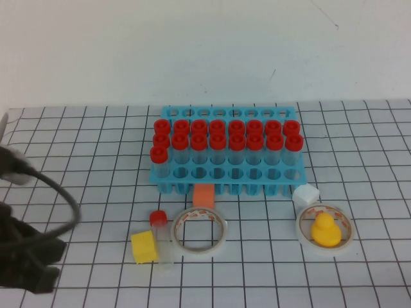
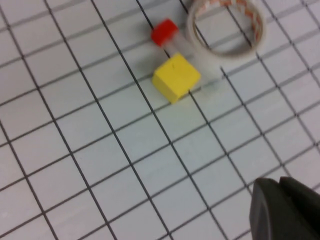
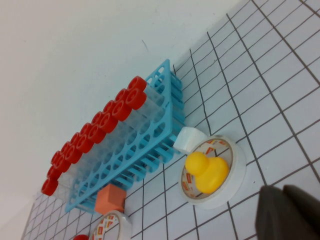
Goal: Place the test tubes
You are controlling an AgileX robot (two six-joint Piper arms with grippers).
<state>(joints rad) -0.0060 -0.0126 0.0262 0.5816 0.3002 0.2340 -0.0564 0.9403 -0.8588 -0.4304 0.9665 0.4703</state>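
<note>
Our left gripper [image 1: 46, 262], closed and empty near the desk's front-left corner, must open before reaching the clear red-capped test tube [image 1: 162, 236]. The tube lies near the front edge, between the yellow foam cube [image 1: 144, 247] and the white tape roll [image 1: 200, 231]. We should pinch it mid-body, clear of the cube, then aim for the nearly empty front row of the blue plastic rack [image 1: 228, 174]. Our right gripper [image 3: 289, 214], also closed and empty, sits off to the desk's right.

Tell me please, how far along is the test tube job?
Done: two rows of red-capped tubes, plus one more, stand in the blue rack. In hand: nothing; the left gripper, shut, hangs near the yellow cube, the right gripper, shut, on the side of the duck. Left: one test tube lying beside the cube.
</note>
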